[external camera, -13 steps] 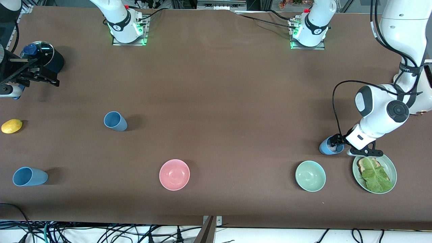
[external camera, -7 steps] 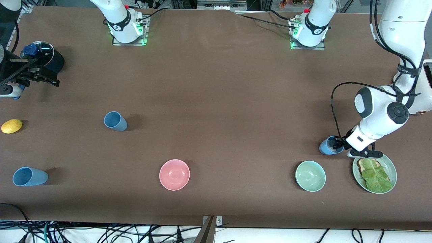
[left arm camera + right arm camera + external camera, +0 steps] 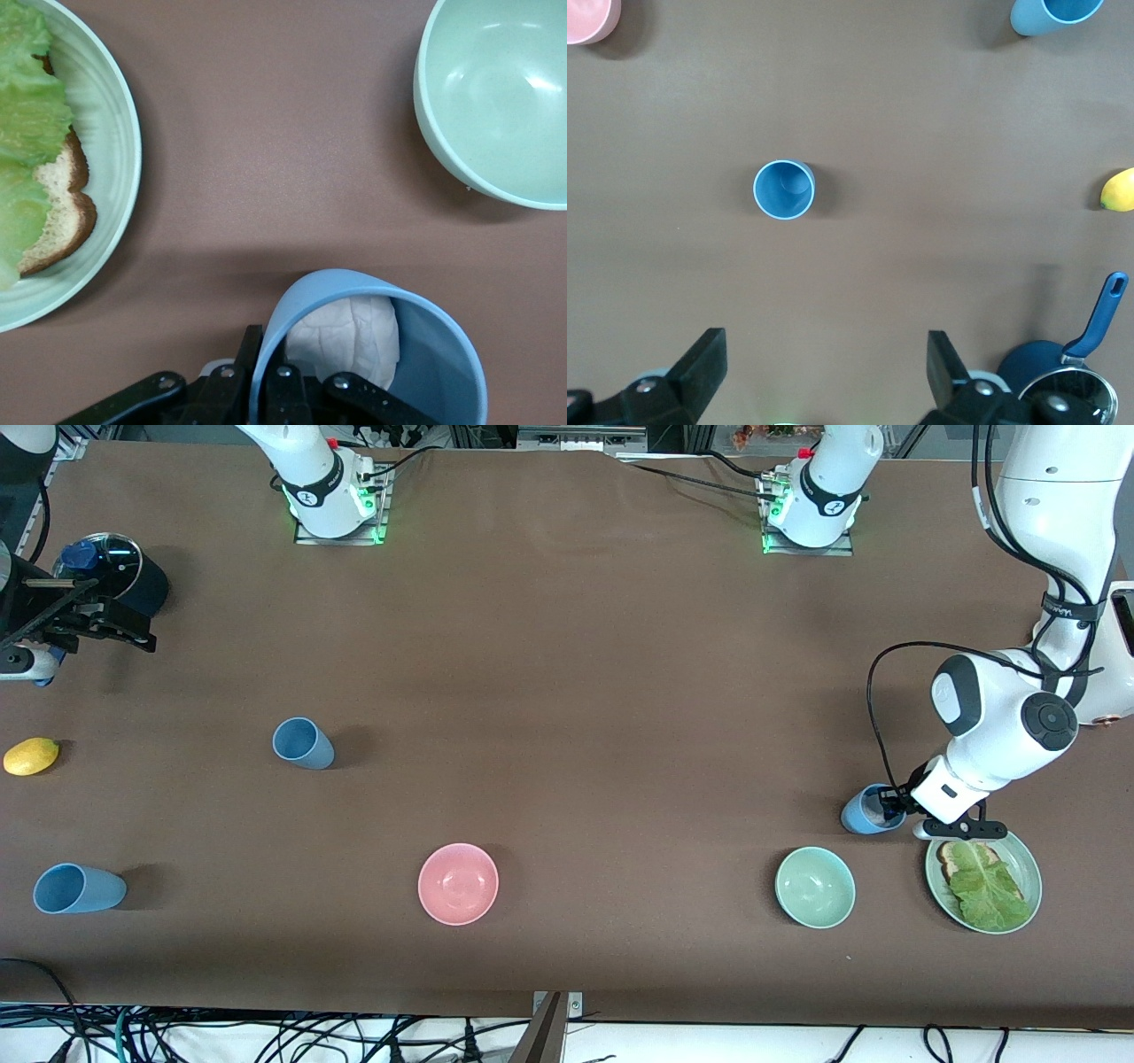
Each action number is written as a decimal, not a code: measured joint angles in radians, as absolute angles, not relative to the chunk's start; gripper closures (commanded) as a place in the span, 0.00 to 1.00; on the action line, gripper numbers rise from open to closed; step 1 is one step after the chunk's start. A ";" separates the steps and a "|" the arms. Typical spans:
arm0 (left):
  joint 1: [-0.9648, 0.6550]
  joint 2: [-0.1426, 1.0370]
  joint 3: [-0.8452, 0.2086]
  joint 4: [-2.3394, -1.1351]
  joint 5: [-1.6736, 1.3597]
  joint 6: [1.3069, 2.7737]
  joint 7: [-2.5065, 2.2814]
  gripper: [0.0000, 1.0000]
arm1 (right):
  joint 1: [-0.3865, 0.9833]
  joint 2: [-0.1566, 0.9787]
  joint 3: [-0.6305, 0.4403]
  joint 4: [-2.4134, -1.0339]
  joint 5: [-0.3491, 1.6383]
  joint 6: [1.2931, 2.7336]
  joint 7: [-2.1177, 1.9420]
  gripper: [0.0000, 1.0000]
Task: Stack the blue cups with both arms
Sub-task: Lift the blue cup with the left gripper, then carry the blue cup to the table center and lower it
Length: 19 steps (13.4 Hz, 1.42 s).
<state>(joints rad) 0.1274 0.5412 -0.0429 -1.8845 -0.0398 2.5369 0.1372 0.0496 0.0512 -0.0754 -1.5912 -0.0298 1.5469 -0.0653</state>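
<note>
Left hand: clamped on the rim of the blue cup, one finger inside; lifting straight up would clear the lettuce plate beside it. Green bowl close by. Remaining cups well apart. Right hand: waited wide and empty over the counter near a saucepan.

Blue cup rim between left gripper jaws

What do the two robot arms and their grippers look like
Both arms are glossy white with rounded dark grey joint caps and black cables looping alongside. The left arm ends in the black left gripper; the right gripper is black too, with blocky two-finger jaws. Green lights glow at both bases.
</note>
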 measured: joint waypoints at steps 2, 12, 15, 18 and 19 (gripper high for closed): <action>0.126 0.541 -0.043 -1.871 -0.040 2.533 0.137 1.00 | 0.050 0.051 -0.075 -1.591 -0.030 1.546 -0.065 0.00; 0.121 0.471 -0.090 -1.784 -0.057 2.216 0.105 1.00 | 0.050 0.051 -0.075 -1.591 -0.030 1.545 -0.065 0.00; 0.118 0.444 -0.147 -1.784 -0.058 2.149 0.015 1.00 | 0.050 0.051 -0.075 -1.591 -0.030 1.545 -0.065 0.00; 0.116 0.436 -0.228 -1.784 -0.058 2.140 -0.112 1.00 | 0.050 0.051 -0.075 -1.591 -0.030 1.545 -0.065 0.00; 0.112 0.436 -0.257 -1.784 -0.058 2.140 -0.162 1.00 | 0.049 0.051 -0.075 -1.591 -0.030 1.545 -0.065 0.00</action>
<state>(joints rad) 0.1120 0.4361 -0.2569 -1.7842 -0.0575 2.1404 -0.1622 0.0495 0.0513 -0.0754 -1.5912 -0.0298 1.5451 -0.0653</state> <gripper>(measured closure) 0.947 0.000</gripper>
